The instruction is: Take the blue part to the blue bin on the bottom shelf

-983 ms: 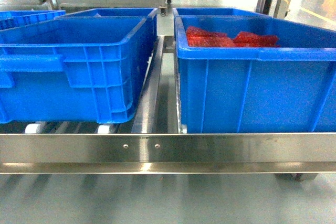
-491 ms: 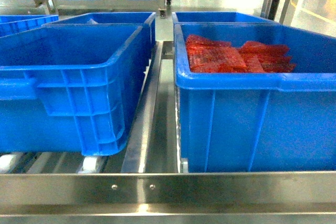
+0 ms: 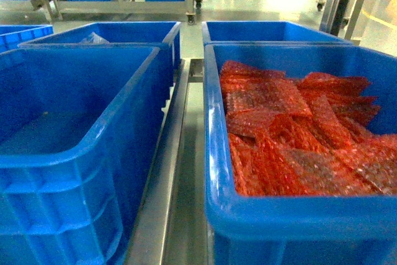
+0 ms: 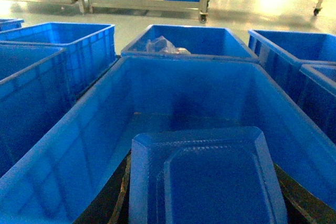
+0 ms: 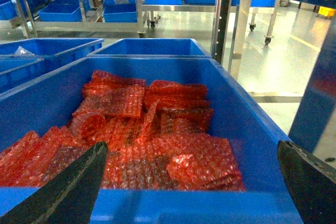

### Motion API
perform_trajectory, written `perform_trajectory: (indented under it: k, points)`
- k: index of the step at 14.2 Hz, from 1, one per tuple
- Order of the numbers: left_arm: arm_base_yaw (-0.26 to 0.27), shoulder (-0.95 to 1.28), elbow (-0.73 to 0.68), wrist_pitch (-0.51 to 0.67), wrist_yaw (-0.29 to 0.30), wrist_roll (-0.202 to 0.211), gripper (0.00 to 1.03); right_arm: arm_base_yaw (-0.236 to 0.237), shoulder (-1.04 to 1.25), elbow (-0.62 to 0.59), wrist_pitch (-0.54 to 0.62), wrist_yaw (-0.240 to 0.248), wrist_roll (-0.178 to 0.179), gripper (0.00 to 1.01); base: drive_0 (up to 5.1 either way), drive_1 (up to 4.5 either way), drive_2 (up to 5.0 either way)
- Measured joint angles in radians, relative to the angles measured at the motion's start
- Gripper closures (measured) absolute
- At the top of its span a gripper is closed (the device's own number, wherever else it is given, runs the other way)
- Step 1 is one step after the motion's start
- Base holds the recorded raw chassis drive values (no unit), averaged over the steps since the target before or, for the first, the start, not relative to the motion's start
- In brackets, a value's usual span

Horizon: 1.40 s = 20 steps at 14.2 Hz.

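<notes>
"Blue plastic part (image 4: 210,182), flat with clipped corners and a raised middle panel: where does it sit?"

"Low in the left wrist view, held between the two dark fingers (image 4: 107,208) of the left tool (image 4: 206,205), one at each side edge. That tool is clamped on it. The part hangs over the open blue plastic bin (image 4: 94,129) at the left side of the shelf. I cannot tell whether it touches the bin's floor."

"And the right tool?"

"The right tool (image 5: 191,153) has its black fingers (image 5: 68,192) spread wide apart and grips nothing. It hovers at the near wall of the second blue plastic bin (image 5: 252,124), at the right side of the shelf, which is heaped with red bubble-wrap bags (image 5: 147,145)."

"How do the two bins stand?"

"Side by side in the head view, the left one (image 3: 124,122) and the right one (image 3: 214,122), with a bare steel rail (image 3: 167,172) running between them. Just behind the left one stands another blue bin (image 4: 210,55) holding a crumpled clear plastic bag (image 4: 165,45)."
</notes>
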Motion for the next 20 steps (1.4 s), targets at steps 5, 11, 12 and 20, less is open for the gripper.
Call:
perform_trajectory:
  k: [5,11,12,20]
  points:
    - [0.000,0.007,0.000,-0.006,0.000,0.000,0.59,0.000,0.000,0.000,0.001,0.000,0.000,0.03,0.0,4.35,-4.3]
    - [0.000,0.003,0.000,-0.006,0.000,0.000,0.59,0.000,0.000,0.000,0.000,0.000,0.000,0.03,0.0,0.00,0.0]
    - [0.000,0.003,0.000,-0.006,0.000,0.000,0.59,0.000,0.000,0.000,0.000,-0.001,0.000,0.03,0.0,0.00,0.0]
    - [0.000,0.003,0.000,-0.006,0.000,0.000,0.59,0.000,0.000,0.000,0.000,0.000,0.000,0.03,0.0,0.00,0.0]
